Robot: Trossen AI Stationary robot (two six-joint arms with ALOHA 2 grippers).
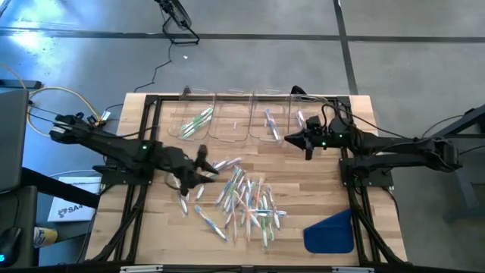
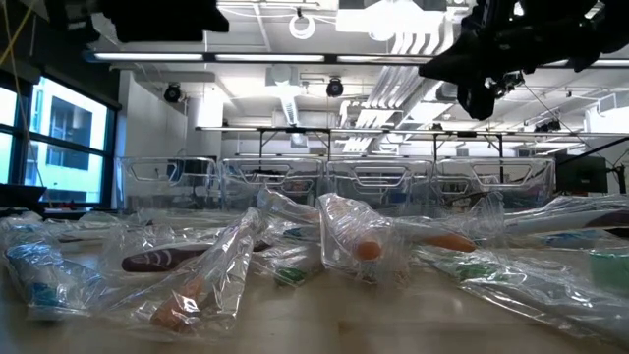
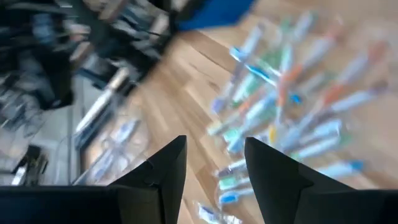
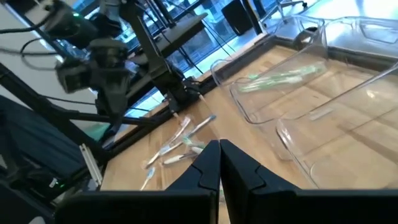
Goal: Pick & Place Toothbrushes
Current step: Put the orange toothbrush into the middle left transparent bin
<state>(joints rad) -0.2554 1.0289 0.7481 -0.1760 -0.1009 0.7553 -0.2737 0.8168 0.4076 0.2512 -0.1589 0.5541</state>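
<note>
High view shows the left tool [image 1: 203, 161] spread and empty over the table's left-centre beside the heaped toothbrushes [image 1: 246, 199], right tool [image 1: 308, 144] clenched near the far-edge bins [image 1: 231, 117]; overlapping wrappers risk a double pick.

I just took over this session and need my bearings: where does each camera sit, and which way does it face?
High view: overhead, straight down; both arms, left claw open beside the toothbrushes, right claw shut by the clear trays.
Low view: table height, looking level across wrapped brushes; a dark arm shows top right.
Left wrist view: looks past its own open fingers down at the pile.
Right wrist view: looks past its shut fingers at the trays, with the left arm beyond.
Shared: the high and left wrist views both show the pile and the blue piece.
</note>
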